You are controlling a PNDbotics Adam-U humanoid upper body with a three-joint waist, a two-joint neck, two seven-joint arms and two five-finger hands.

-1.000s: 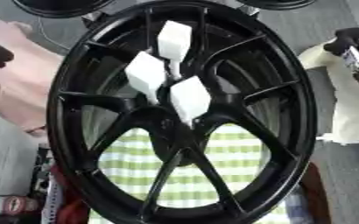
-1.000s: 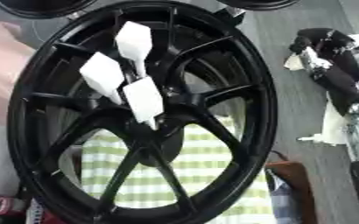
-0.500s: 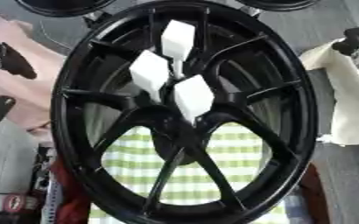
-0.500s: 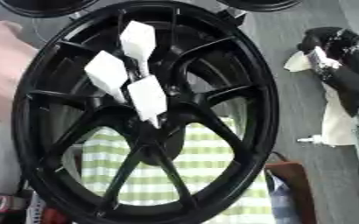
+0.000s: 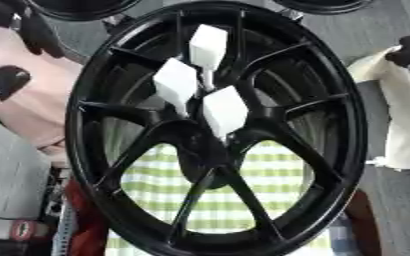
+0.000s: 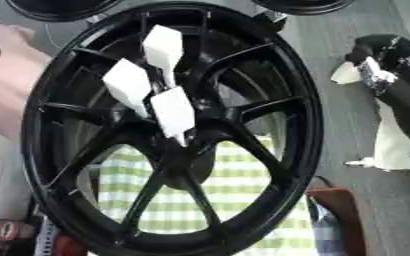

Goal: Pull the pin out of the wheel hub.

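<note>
Three white pins [image 5: 224, 111] were seated in the black wheel hub [image 5: 210, 145]. Left hand [image 5: 7, 82] and right hand [image 6: 392, 75] were observed apart from it; finger state could not be determined.

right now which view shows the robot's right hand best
The right eye view: the right hand and its arm show in large part, right of the black wheel. The left eye view catches only a sliver of it at the right edge.

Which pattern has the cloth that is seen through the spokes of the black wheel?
The cloth has green and white checks; the left eye view shows it best, behind the wheel.
</note>
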